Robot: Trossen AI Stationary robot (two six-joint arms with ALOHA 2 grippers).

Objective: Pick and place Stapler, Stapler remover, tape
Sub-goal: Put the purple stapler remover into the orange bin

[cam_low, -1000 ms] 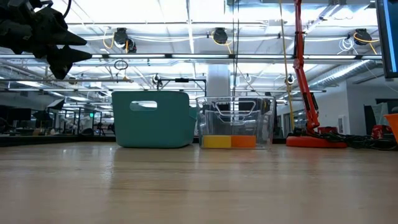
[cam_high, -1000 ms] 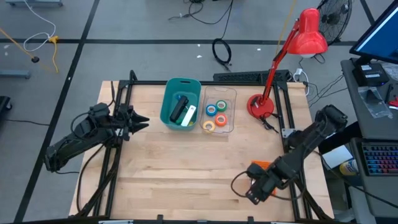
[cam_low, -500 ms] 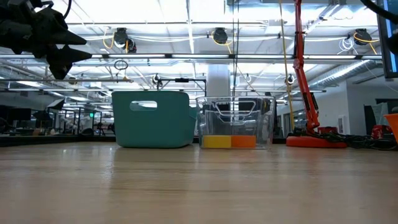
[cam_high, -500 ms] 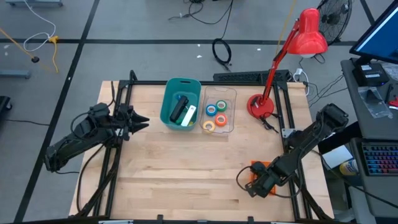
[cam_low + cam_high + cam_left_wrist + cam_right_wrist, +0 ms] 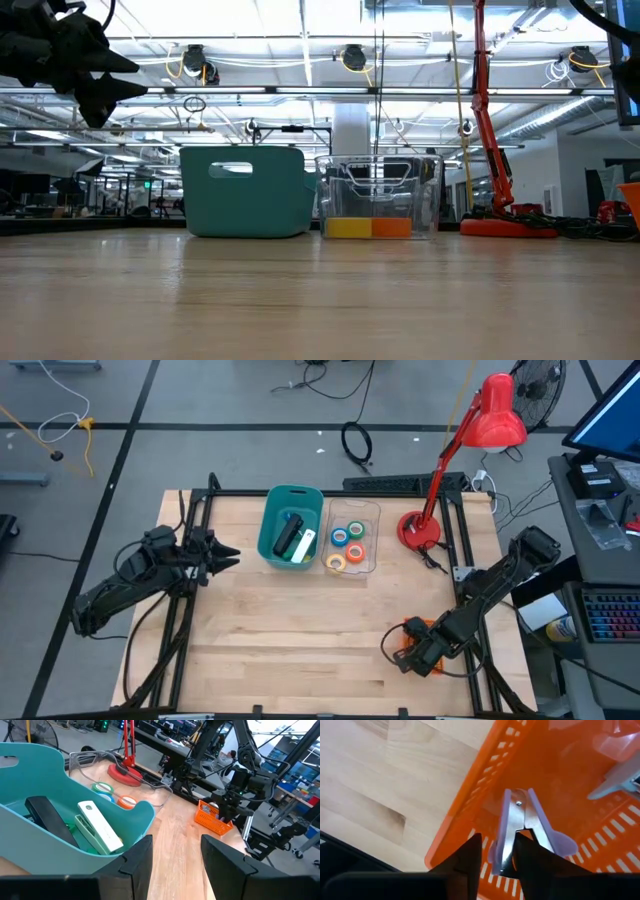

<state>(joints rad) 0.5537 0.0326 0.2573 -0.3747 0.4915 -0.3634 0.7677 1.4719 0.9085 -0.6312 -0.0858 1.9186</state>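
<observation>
Orange perforated plastic basket (image 5: 560,815) at the table's near right corner holds a lavender-handled metal staple remover (image 5: 520,832), and the right gripper (image 5: 497,855) hangs just over it, fingers slightly parted astride its steel jaws without visibly pinching it. The long black stapler (image 5: 288,538) lies in the teal plastic bin (image 5: 275,510); four coloured tape rolls (image 5: 347,546) sit in the clear tray (image 5: 372,515) beside it. The left gripper (image 5: 226,556), fingers apart and empty, waits at the table's left edge.

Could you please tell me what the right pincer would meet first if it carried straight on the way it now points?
Most likely the lilac-handled metal staple remover lying in the orange slotted plastic basket; the right pincer points straight at it, fingers either side of its end, though contact is unclear.
</observation>
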